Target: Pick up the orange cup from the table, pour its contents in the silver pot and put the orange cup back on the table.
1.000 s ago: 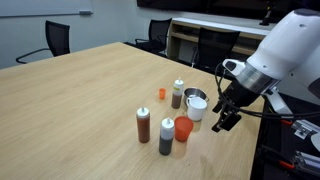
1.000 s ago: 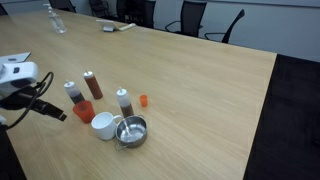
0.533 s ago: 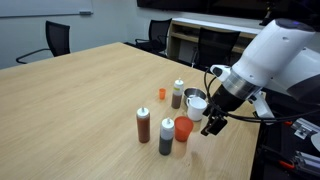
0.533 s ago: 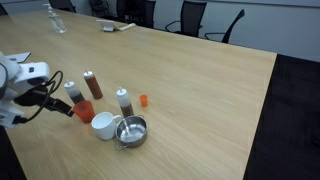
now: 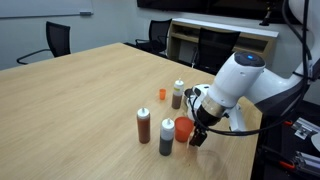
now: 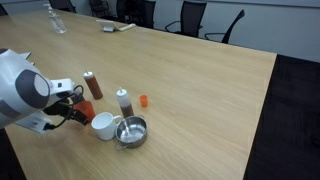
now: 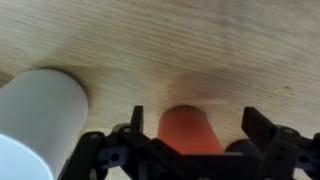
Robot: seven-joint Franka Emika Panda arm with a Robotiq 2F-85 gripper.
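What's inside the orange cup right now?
Not visible. The wrist view shows only the outer wall of the orange cup, standing on the table between the fingers of the open gripper. In both exterior views its opening is too small to see into.

No writing, brand, number or sign can be read in any view. The bottles [image 5: 144,124] are too small in both exterior views for any label to be made out. In the wrist view the cup [image 7: 190,131] shows only a plain orange, blurred surface.
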